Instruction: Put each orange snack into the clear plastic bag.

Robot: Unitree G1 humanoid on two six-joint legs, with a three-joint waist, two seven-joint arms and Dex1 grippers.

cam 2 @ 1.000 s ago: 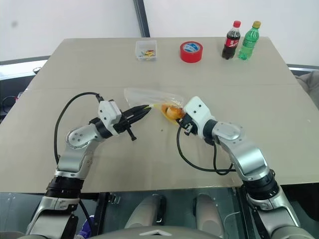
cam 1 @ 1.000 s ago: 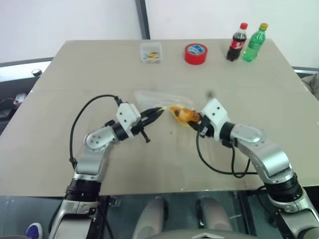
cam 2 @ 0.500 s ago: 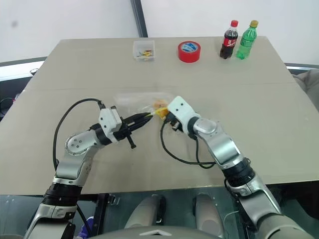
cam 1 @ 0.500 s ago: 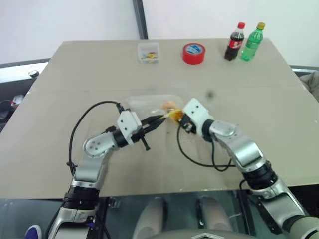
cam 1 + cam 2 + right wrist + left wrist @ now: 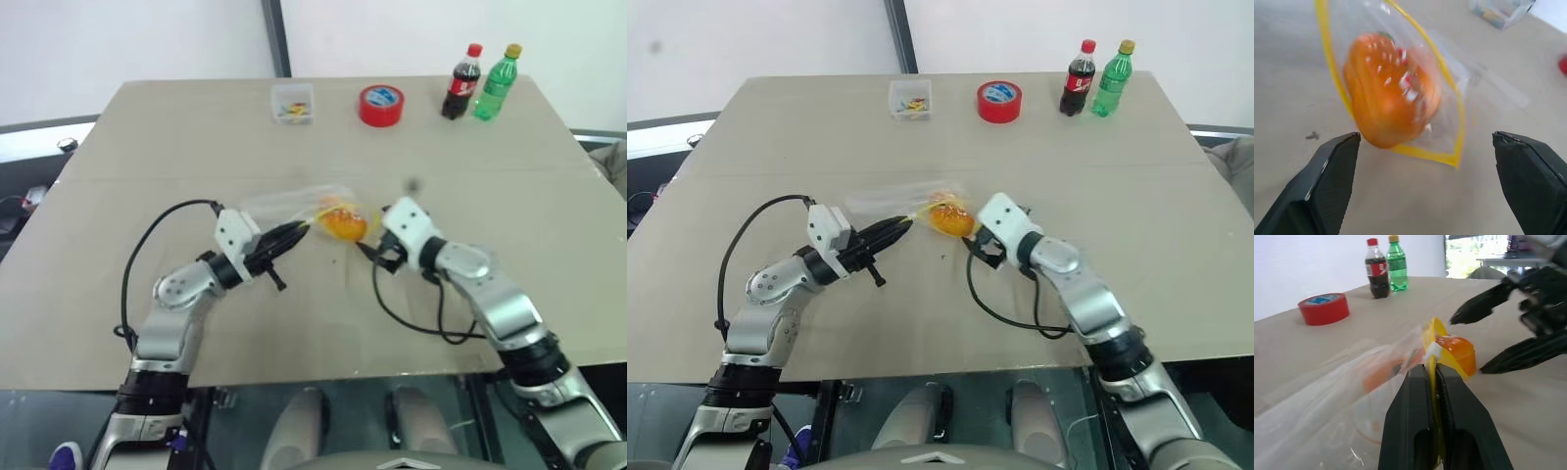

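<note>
The clear plastic bag (image 5: 290, 204) lies mid-table, its yellow-rimmed mouth lifted. My left gripper (image 5: 297, 230) is shut on the yellow strip (image 5: 1431, 357) at that mouth. One orange snack (image 5: 344, 224) sits just inside the mouth, seen through the plastic in the right wrist view (image 5: 1391, 90). A second orange shape (image 5: 1383, 374) shows deeper in the bag. My right gripper (image 5: 369, 245) stands open just beyond the mouth, a little apart from the snack, with nothing between its fingers (image 5: 1327, 181).
At the table's far side stand a small clear box (image 5: 295, 102) of coloured bits, a red tape roll (image 5: 382, 105), a cola bottle (image 5: 461, 81) and a green bottle (image 5: 496, 82). Black cables hang from both wrists.
My right gripper has let go of the orange snack, opened wide and drawn back from the bag's mouth. The snack stays in the mouth. The left gripper keeps its hold, shifted slightly left.
</note>
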